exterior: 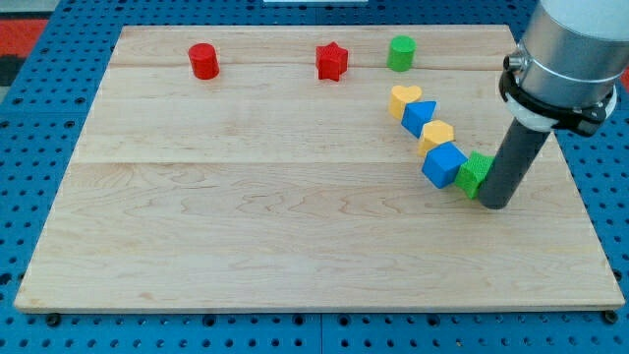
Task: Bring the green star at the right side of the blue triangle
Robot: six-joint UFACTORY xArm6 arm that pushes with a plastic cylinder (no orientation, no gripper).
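The green star (475,173) lies at the right of the board, partly hidden behind my rod. My tip (495,204) rests on the board just right of and below the star, touching it or nearly so. The blue triangle (419,117) sits up and to the left in a slanted chain: yellow heart (404,99), blue triangle, a yellow block (436,136), a blue cube (444,164), then the green star at the chain's lower right end.
A red cylinder (203,61), a red star (332,61) and a green cylinder (400,53) stand along the view's top edge of the wooden board (246,216). The arm's grey body (570,49) looms over the board's upper right corner.
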